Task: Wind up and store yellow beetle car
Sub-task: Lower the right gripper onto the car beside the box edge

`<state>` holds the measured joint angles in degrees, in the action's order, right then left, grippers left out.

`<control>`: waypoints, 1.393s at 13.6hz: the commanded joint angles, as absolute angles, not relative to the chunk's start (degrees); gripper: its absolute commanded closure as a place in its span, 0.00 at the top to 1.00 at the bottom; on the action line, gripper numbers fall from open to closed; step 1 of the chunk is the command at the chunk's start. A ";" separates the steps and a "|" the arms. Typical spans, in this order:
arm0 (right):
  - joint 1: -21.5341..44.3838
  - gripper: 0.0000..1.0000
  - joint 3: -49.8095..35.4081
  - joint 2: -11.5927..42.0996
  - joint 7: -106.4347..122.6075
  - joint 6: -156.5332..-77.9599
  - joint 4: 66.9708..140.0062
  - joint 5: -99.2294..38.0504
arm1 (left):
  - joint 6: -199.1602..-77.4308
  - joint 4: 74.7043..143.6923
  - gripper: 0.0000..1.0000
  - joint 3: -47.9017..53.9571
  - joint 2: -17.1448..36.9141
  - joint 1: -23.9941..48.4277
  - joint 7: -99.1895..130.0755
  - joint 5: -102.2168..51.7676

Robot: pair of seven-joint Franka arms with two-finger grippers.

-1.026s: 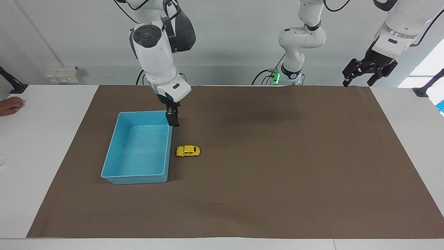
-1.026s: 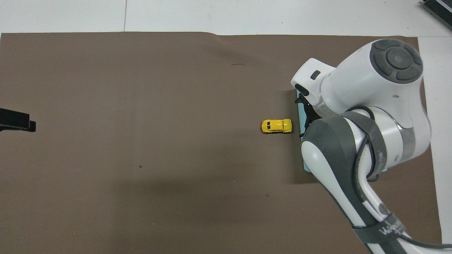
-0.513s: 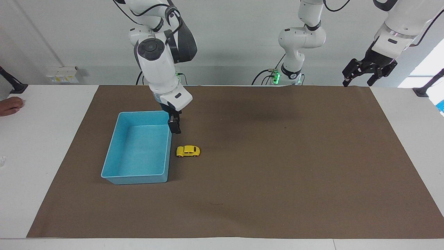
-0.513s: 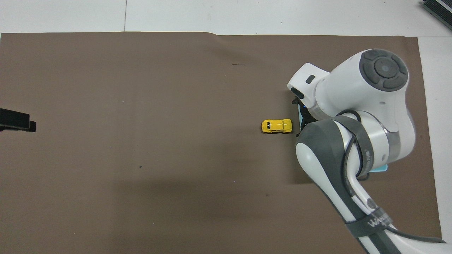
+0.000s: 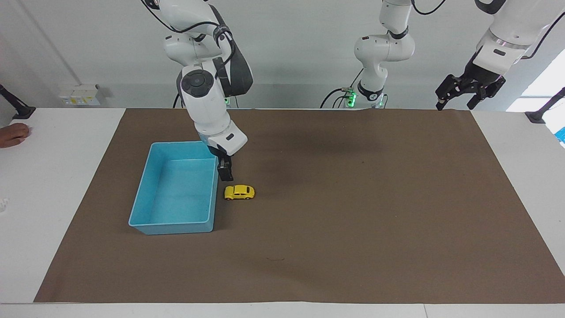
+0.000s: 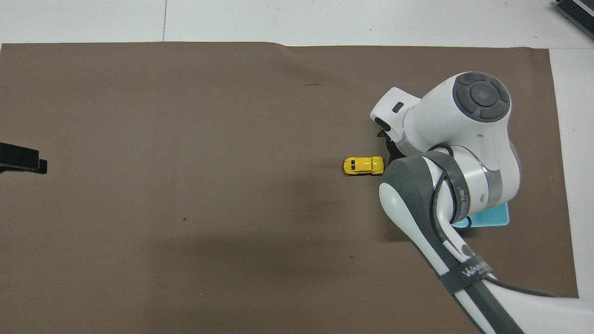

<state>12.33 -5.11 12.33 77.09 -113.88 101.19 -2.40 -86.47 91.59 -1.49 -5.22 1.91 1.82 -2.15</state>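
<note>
Yellow beetle car [image 5: 239, 192] sits on the brown mat [image 5: 353, 212], wheels down, just beside the long wall of the blue tray [image 5: 145, 221], not touching it, toward the right arm's end of the table and about midway between the mat's robot-side edge and its outer edge. Its long axis runs along the table's length, crosswise to the tray wall, one end pointing at the tray; I can't tell nose from tail.

Right gripper [image 5: 225, 170] hangs well above the mat by the tray's wall, above the car's tray-side end. It is empty and touches nothing in the facing view; the fingers are seen edge-on there and hidden under the arm in the overhead view, but they read as fully spread. The car lies below the fingertips and slightly toward the left arm's end. My guess: it needs a small shift toward the left arm's end and a long drop to straddle the narrow body across its sides.

Left gripper [image 5: 468, 92] waits, raised over the middle of the mat's edge at the left arm's end, fingers spread, empty, well apart from the car. The right arm is far nearer, so the pick is its job.

Tray empty, car not yet stored.
</note>
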 commanded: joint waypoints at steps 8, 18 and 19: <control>13.27 1.00 -5.27 15.55 77.17 -123.30 105.64 -2.55 | -85.43 91.23 1.00 -0.97 -5.27 1.23 1.67 -1.32; 13.36 1.00 -5.27 18.98 77.08 -131.04 109.15 -2.29 | -85.43 91.23 1.00 -0.97 -5.27 1.23 1.67 -1.32; 13.36 1.00 -5.27 19.07 77.08 -131.31 109.42 -2.29 | -85.34 91.23 1.00 -0.97 -5.27 1.23 1.67 -1.32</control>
